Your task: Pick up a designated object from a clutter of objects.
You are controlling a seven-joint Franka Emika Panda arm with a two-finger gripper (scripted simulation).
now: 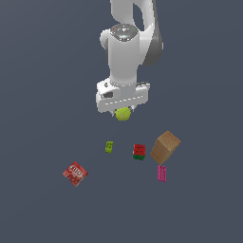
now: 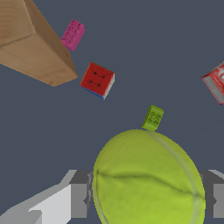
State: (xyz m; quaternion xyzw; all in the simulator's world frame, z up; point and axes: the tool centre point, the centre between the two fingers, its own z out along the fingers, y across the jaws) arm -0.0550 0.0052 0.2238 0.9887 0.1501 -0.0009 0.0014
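fuzzy matt ball point(image 2: 148, 179), wood-look box point(image 2: 30, 43)

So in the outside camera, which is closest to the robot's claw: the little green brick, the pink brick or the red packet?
Measured from the gripper, which holds the ball:
1. Green brick, just below, slightly toward the exterior view's left.
2. Pink brick, lower, toward the right.
3. Red packet, lower left, looks slightly farther than the pink brick.

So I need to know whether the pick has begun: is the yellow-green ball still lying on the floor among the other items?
No: the ball sits between the claw's fingers, above the clutter.
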